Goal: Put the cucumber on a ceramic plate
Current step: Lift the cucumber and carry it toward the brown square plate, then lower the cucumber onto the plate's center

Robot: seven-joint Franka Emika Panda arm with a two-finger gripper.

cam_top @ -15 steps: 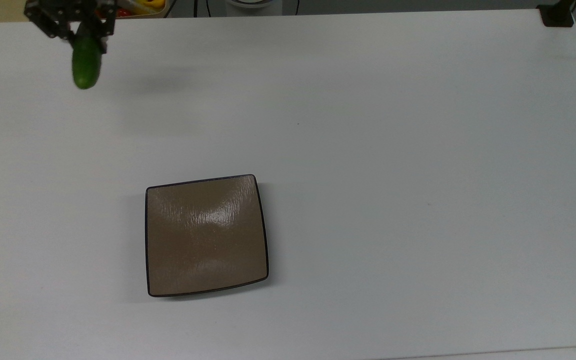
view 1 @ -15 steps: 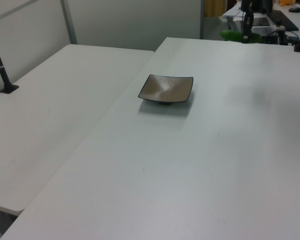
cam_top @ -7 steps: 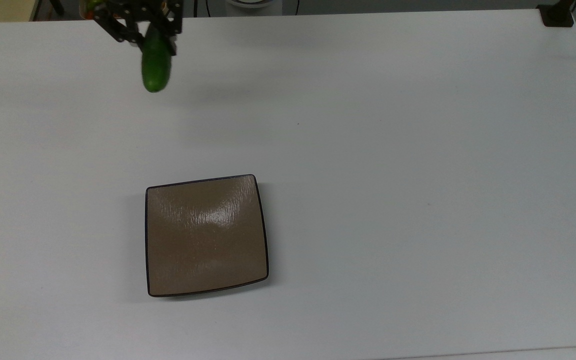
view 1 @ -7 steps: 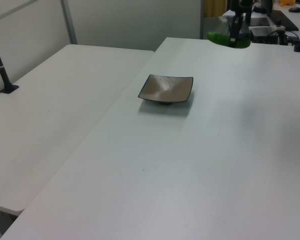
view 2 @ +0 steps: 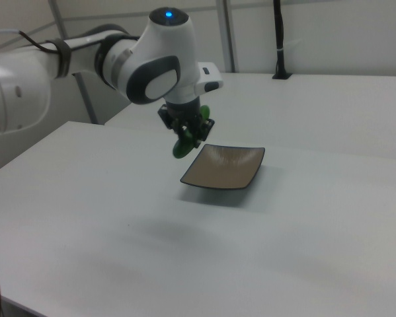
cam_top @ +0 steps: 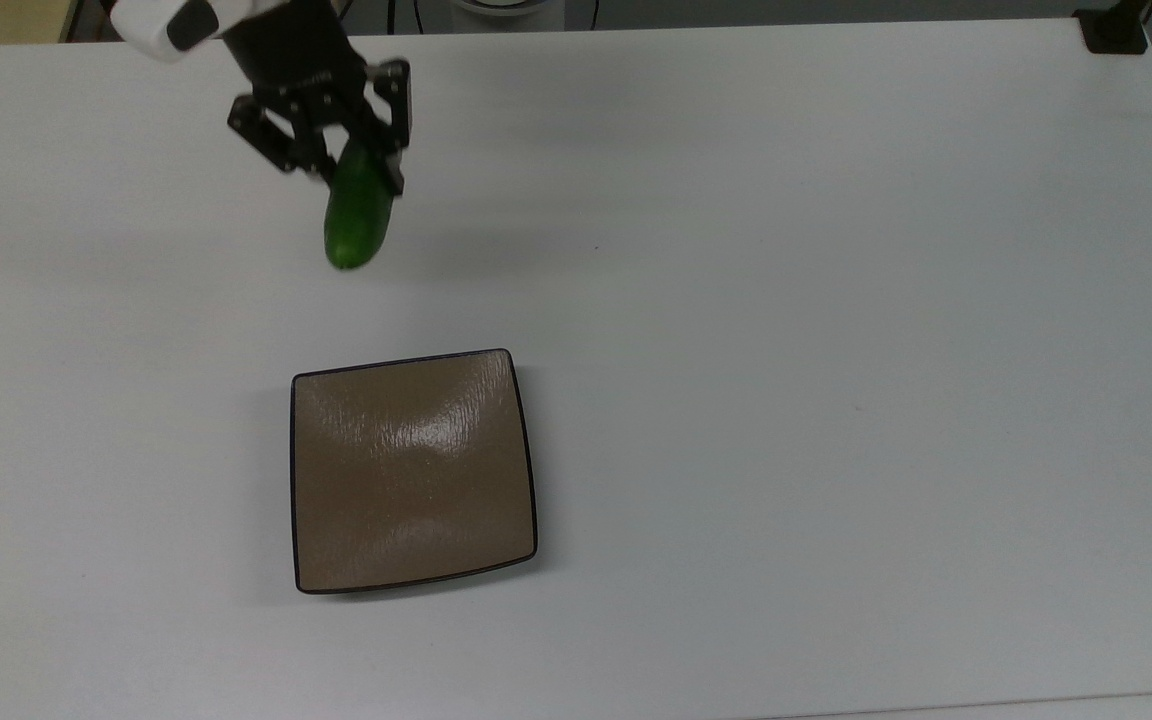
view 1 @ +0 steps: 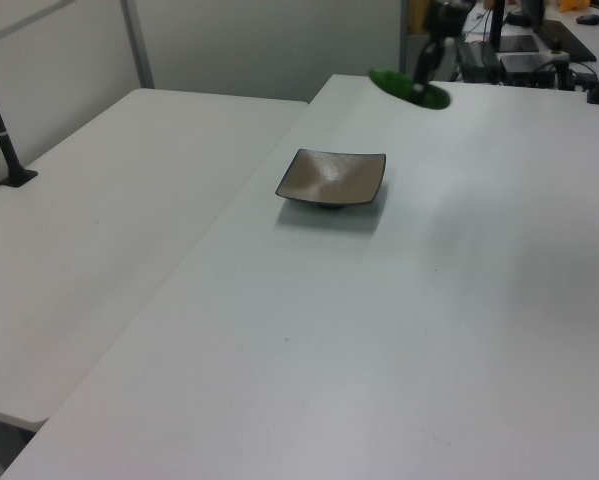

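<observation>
My gripper (cam_top: 354, 172) is shut around the middle of a dark-green cucumber (cam_top: 356, 215), which hangs in the air above the white table. In the top view it sits above and a little left of the ceramic plate (cam_top: 411, 470), a square tan-brown dish with a thin black rim and nothing on it. The left view has the cucumber (view 1: 410, 87) beyond the plate (view 1: 333, 178), near the table's far end. In the right view the gripper (view 2: 188, 135) holds the cucumber (view 2: 182, 144) just left of the plate (view 2: 225, 168), well above the tabletop.
The white table (cam_top: 836, 350) stretches wide to the top view's right of the plate. A black clamp (cam_top: 1114, 30) sits at its top right corner. A second white table (view 1: 99, 220) adjoins on the left view's left, with a black post (view 1: 1, 130) on it.
The arm has carried the cucumber from the top view's upper left corner rightward and down toward the plate; in the left view it moved leftward along the far edge.
</observation>
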